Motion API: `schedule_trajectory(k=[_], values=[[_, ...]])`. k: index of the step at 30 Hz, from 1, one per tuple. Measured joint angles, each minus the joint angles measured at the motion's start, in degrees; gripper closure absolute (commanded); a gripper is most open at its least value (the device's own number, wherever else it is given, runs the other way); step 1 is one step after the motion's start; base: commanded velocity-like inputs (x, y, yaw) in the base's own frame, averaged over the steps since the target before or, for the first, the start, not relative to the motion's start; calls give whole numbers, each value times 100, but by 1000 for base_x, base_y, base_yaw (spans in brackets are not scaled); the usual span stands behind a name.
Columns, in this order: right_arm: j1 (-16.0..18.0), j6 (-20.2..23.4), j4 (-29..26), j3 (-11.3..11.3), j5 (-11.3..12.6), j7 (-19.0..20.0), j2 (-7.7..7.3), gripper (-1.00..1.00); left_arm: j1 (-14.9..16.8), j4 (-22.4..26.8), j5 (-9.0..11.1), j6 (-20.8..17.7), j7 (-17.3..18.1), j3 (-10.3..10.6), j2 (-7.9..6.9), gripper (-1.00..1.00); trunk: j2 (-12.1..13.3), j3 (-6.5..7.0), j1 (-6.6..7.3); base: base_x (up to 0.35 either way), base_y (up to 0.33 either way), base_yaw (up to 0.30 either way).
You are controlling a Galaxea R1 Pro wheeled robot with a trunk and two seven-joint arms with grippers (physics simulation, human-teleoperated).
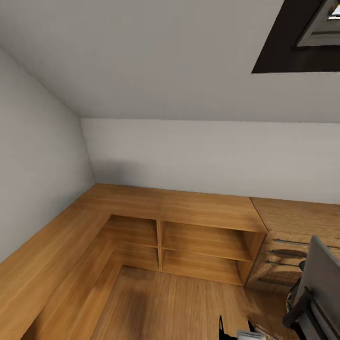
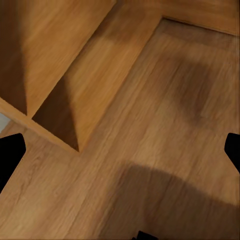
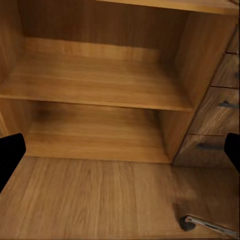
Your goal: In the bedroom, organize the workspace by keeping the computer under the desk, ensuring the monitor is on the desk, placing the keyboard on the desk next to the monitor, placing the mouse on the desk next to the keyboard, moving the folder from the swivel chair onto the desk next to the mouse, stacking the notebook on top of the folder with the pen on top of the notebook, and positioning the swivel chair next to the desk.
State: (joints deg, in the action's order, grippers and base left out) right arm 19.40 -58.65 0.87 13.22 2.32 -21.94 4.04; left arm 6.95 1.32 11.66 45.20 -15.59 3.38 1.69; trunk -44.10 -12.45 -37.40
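- Swivel chair (image 1: 315,283): one, at my four o'clock.
- Shelf unit (image 1: 205,245): four open compartments.
- Left gripper (image 2: 120,150) and right gripper (image 3: 120,155) jaws spread, grasping nothing.

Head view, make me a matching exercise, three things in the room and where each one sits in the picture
Things:
1. swivel chair
2. open wooden shelves
3. drawer cabinet with dark handles

Places:
A. centre, under the wooden top
B. lower right corner
C. between the shelves and the chair

Pairs: 1-B, 2-A, 3-C
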Motion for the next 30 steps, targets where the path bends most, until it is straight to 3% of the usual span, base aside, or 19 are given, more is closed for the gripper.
schedule_trajectory(k=[21,30], values=[[-3,7,0,10,-1,-2,7,-100,4,2,-1,-1,0,1,-3,-100,0,0,0,2,1,-300],[-3,9,0,2,8,-5,6,-100,2,0,-2,0,0,1,0,-100,-1,0,3,255,45,-300]])
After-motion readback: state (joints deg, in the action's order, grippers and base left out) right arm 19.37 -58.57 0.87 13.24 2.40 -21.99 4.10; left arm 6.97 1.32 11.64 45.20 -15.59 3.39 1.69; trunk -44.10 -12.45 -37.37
